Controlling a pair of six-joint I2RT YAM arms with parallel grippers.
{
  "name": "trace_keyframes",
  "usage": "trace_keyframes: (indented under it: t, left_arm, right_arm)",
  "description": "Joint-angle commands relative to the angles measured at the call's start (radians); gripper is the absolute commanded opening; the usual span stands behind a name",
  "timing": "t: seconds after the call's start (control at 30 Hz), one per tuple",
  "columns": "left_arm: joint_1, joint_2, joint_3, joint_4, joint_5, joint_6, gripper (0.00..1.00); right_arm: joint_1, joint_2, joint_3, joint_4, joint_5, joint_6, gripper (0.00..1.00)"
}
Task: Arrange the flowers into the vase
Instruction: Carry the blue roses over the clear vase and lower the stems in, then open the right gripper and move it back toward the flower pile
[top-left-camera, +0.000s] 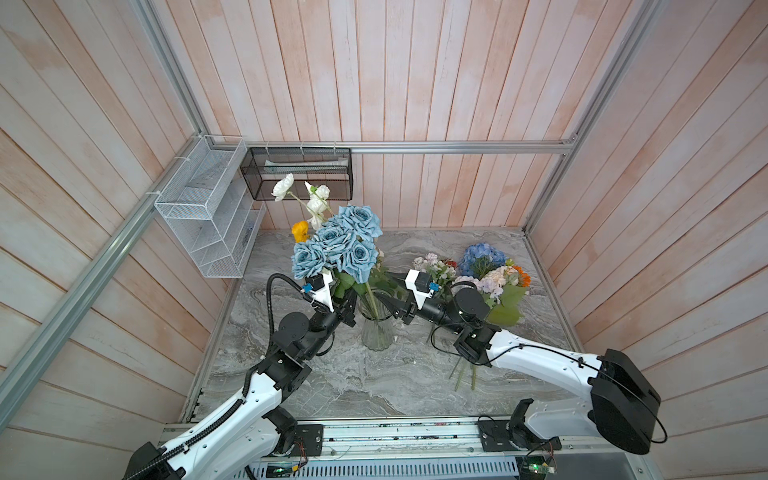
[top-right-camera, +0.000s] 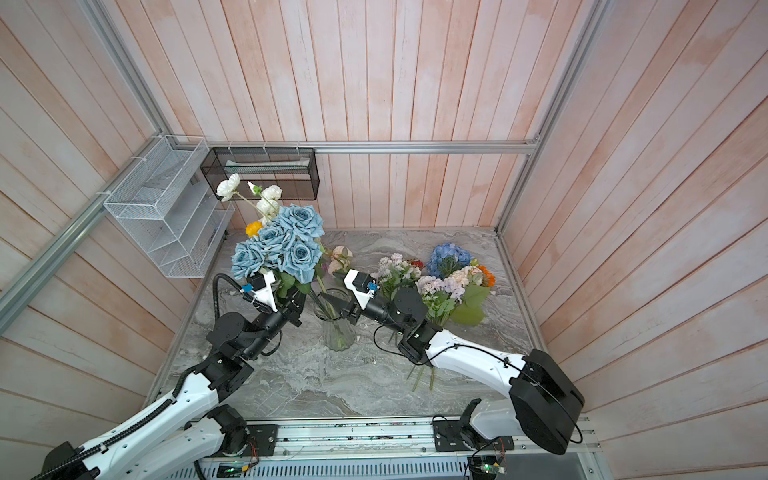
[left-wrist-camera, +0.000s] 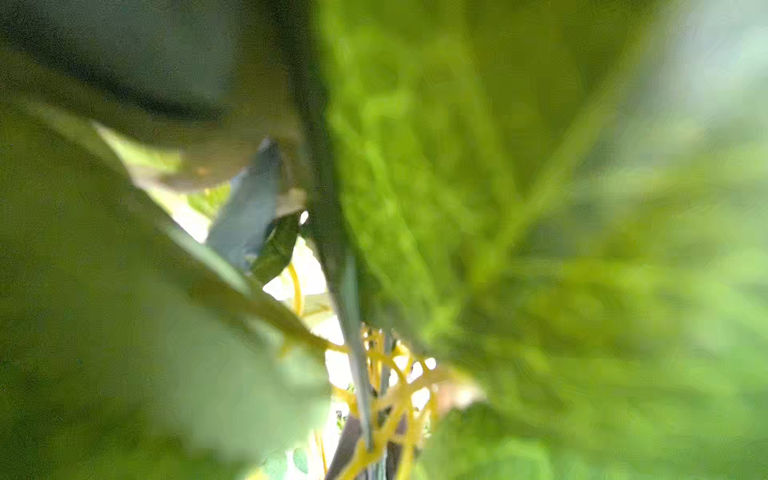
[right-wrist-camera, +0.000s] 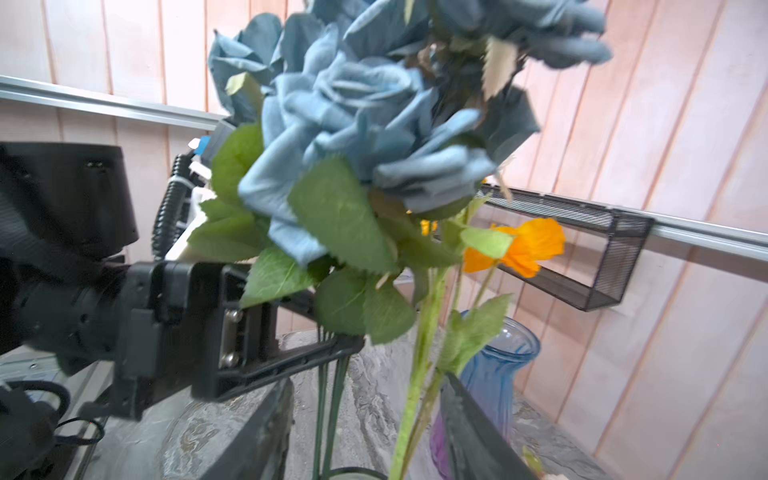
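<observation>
In the middle of the frame, the left gripper (right-wrist-camera: 332, 328) pinches the blue roses (top-left-camera: 336, 245) by their stems over the clear vase (top-left-camera: 377, 332) while the right gripper (top-left-camera: 394, 309) gapes wide beside it; next, I think, the stems must slide straight down inside.

Through the left wrist camera it's nearly all a green smear of leaves (left-wrist-camera: 457, 208) against the lens; some yellow strands (left-wrist-camera: 390, 399) show, too blurred to name. In both top views the left gripper (top-left-camera: 351, 305) has its tips buried under the roses (top-left-camera: 332, 245). In the right wrist view the top edge crops the roses and the bottom edge leaves only a sliver of vase (right-wrist-camera: 357, 473) rim. The right arm (top-left-camera: 519, 353) hides part of the stems of the loose bunch (top-left-camera: 498, 282)
</observation>
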Motion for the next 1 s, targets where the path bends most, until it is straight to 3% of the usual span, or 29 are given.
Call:
trace_keyframes:
  t: [0.0,0.23,0.43,0.57,0.67,0.77,0.8,0.97]
  left_arm:
    - [-0.020,0.022,-0.015,0.064,-0.054,0.054,0.14]
    - [-0.049,0.075,-0.038,0.086,-0.086,0.061,0.15]
    - [-0.077,0.102,-0.053,0.074,-0.130,0.077,0.24]
    - [-0.087,0.101,-0.059,0.064,-0.142,0.068,0.48]
    - [-0.094,0.095,-0.057,0.047,-0.151,0.057,0.75]
    - [-0.101,0.076,-0.053,0.023,-0.158,0.047,0.96]
    - [-0.101,0.067,-0.050,0.009,-0.161,0.040,1.00]
    - [-0.105,0.014,-0.050,-0.077,-0.174,0.007,1.00]
  right_arm:
    - [-0.035,-0.024,-0.036,-0.046,0.117,0.013,0.57]
    - [-0.127,-0.074,-0.085,-0.030,0.248,0.113,0.60]
    - [-0.167,-0.110,-0.133,0.017,0.306,0.129,0.60]
    - [-0.176,-0.118,-0.139,0.015,0.324,0.127,0.60]
    - [-0.189,-0.125,-0.126,-0.017,0.351,0.133,0.60]
    - [-0.210,-0.135,-0.114,-0.065,0.380,0.156,0.60]
    - [-0.219,-0.139,-0.109,-0.082,0.392,0.167,0.60]
    - [-0.266,-0.164,-0.089,-0.195,0.471,0.250,0.60]
